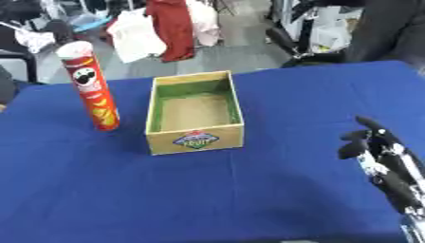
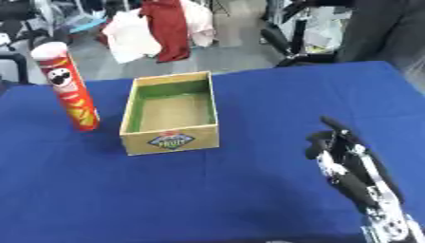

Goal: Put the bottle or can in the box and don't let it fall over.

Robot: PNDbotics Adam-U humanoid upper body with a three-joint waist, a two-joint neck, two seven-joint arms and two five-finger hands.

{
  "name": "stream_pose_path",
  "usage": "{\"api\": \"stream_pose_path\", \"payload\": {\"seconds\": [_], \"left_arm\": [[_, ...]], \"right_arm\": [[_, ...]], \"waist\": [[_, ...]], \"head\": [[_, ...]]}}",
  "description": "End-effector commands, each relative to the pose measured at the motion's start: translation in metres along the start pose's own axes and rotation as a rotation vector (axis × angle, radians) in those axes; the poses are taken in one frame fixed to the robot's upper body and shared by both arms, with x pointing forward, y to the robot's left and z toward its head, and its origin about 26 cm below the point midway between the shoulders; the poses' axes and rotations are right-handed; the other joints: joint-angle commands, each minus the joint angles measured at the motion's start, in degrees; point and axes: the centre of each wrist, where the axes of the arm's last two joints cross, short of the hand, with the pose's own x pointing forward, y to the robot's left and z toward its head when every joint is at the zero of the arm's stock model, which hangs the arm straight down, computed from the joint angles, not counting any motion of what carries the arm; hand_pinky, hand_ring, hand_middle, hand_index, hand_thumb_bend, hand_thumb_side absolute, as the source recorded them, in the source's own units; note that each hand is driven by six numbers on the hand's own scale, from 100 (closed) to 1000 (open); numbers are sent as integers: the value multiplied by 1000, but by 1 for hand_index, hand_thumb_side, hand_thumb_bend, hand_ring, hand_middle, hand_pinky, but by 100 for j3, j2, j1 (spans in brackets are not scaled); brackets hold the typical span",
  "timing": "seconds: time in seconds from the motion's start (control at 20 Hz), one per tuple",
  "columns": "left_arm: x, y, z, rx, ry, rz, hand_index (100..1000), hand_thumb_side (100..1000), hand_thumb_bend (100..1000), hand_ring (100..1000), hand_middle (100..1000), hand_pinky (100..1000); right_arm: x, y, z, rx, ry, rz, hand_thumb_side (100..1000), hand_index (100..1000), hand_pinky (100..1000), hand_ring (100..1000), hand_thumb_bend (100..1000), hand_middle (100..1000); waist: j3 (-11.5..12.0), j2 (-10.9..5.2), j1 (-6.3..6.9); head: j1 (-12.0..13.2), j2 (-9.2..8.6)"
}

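Observation:
A tall red crisp can [image 1: 91, 85] with a white lid stands upright on the blue table [image 1: 249, 190], just left of the box. The box [image 1: 195, 112] is an open wooden crate with a green inner wall and a fruit label on its front; nothing lies inside it. My right hand [image 2: 345, 161] hovers low at the right side, well to the right of the box, fingers relaxed and holding nothing. My left hand shows at the upper left.
Beyond the table's far edge are hanging clothes [image 1: 170, 26], chair legs and a dark-clothed person [image 1: 390, 33] at the upper right. Bare blue cloth lies in front of the box and between the box and my right hand.

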Motion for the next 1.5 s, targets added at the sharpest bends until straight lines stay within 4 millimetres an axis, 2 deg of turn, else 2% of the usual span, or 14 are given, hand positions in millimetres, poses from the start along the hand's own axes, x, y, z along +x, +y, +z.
{"api": "stream_pose_path", "payload": {"seconds": [0.05, 0.25, 0.5, 0.75, 0.8, 1.2, 1.4, 1.5], "left_arm": [[-26, -13, -14, -75, 98, 23, 1000, 254, 100, 878, 927, 753], [-47, -34, -36, -141, 215, 91, 1000, 256, 100, 887, 932, 754], [-60, -47, -48, -146, 356, 129, 1000, 268, 100, 899, 939, 757], [-66, -49, -50, -141, 435, 117, 1000, 254, 100, 903, 946, 759], [-68, -49, -48, -138, 453, 117, 1000, 249, 100, 909, 953, 758], [-76, -54, -38, -120, 571, 117, 1000, 250, 100, 918, 965, 763], [-78, -61, -36, -152, 555, 170, 1000, 492, 100, 915, 964, 756], [-79, -62, -34, -164, 544, 189, 1000, 572, 100, 915, 965, 756]], "right_arm": [[5, -5, -2, 13, -15, 26, 455, 934, 603, 600, 157, 645], [5, -3, -4, 16, -20, 19, 456, 934, 604, 601, 159, 645], [6, -2, -6, 22, -29, 11, 455, 933, 603, 601, 162, 645], [7, -1, -7, 26, -31, 8, 455, 933, 603, 601, 162, 645], [7, -1, -7, 27, -32, 8, 452, 933, 603, 601, 193, 645], [8, -1, -8, 34, -41, 6, 453, 933, 603, 602, 196, 643], [9, -1, -9, 33, -44, 5, 452, 933, 603, 602, 198, 642], [9, -1, -10, 33, -46, 4, 452, 933, 603, 602, 198, 642]], "waist": [[-19, -49, -13], [-58, -44, -37], [-127, -4, -62], [-164, 26, -53], [-169, 29, -50], [-200, 39, -40], [-218, 63, -49], [-227, 74, -52]], "head": [[25, -37], [72, -21], [115, -16], [138, 0], [138, -3], [142, -62], [142, -78], [143, -77]]}}
